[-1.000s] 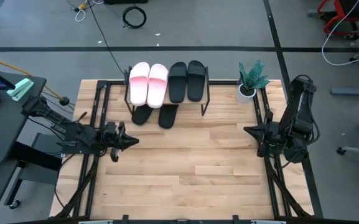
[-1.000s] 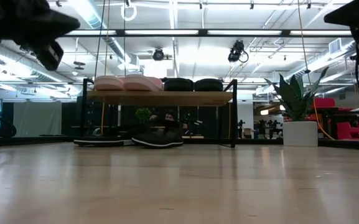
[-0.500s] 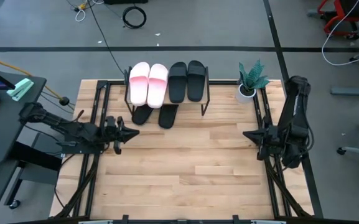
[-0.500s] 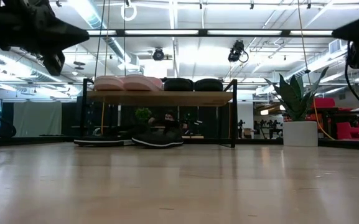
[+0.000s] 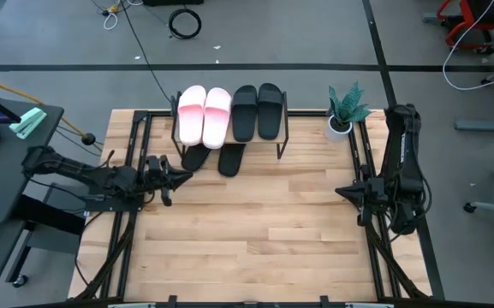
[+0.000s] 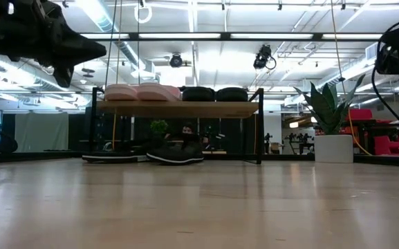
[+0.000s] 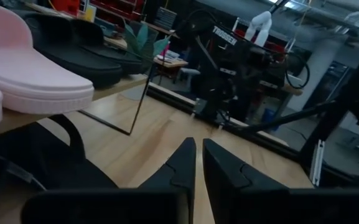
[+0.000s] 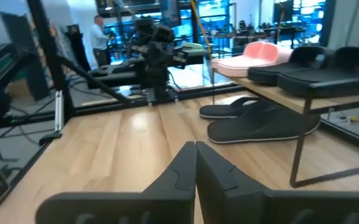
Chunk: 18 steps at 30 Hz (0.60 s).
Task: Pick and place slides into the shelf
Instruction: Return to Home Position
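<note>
The shelf [image 5: 283, 130] stands at the table's far edge. On its wooden top board [image 6: 178, 108] lie two pale pink slides [image 5: 204, 114] and two black slides [image 5: 257, 111], side by side. Two more black slides [image 5: 217, 159] rest flat on the table under the board, also seen in the low view [image 6: 175, 155]. My left gripper [image 5: 185, 175] is shut and empty. It hovers just left of the shelf's near-left corner and points right. My right gripper [image 5: 341, 192] is also shut and empty, near the table's right side, pointing left.
A potted plant [image 5: 345, 109] in a white pot stands at the far right corner, right of the shelf. Black rails [image 5: 131, 222] run along the table's left and right sides. The bare wooden table [image 5: 264, 231] lies between the two arms.
My left gripper has moved toward the far edge, closer to the shelf's near-left corner, staying shut. My right gripper has drawn back a little toward the near edge. The slides and the shelf have kept still.
</note>
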### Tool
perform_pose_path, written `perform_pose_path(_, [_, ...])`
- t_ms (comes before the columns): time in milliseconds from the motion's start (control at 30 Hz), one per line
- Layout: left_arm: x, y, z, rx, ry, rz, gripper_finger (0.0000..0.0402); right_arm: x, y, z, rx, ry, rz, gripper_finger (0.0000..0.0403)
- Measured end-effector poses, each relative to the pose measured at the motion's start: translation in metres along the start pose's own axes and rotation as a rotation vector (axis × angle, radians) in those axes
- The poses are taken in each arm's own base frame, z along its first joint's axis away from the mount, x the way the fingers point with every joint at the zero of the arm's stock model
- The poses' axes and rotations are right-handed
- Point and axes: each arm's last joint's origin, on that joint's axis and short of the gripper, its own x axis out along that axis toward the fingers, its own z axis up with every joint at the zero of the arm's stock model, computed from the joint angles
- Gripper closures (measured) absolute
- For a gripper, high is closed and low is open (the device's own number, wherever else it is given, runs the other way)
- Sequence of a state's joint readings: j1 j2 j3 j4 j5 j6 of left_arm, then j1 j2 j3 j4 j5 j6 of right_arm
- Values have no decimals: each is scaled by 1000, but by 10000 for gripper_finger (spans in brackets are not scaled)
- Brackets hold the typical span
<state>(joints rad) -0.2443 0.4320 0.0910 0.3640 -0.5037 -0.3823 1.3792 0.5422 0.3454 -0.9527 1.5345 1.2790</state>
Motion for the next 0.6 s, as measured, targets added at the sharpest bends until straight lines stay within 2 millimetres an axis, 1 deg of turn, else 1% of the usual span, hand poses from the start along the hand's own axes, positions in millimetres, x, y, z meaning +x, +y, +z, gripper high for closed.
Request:
perform_pose_path(133, [0, 1, 0, -3, -4, 8, 367, -2, 2, -5, -51, 0, 23, 393])
perform_pose_path(267, [0, 1, -1, -14, 5, 11, 373, -2, -5, -21, 13, -13, 23, 393])
perform_pose_path(433, [0, 1, -1, -19, 6, 11, 378, -1, -6, -19, 27, -29, 19, 393])
perform_pose_path(600, [0, 1, -1, -34, 6, 12, 372, -1, -11, -19, -36, -27, 18, 393])
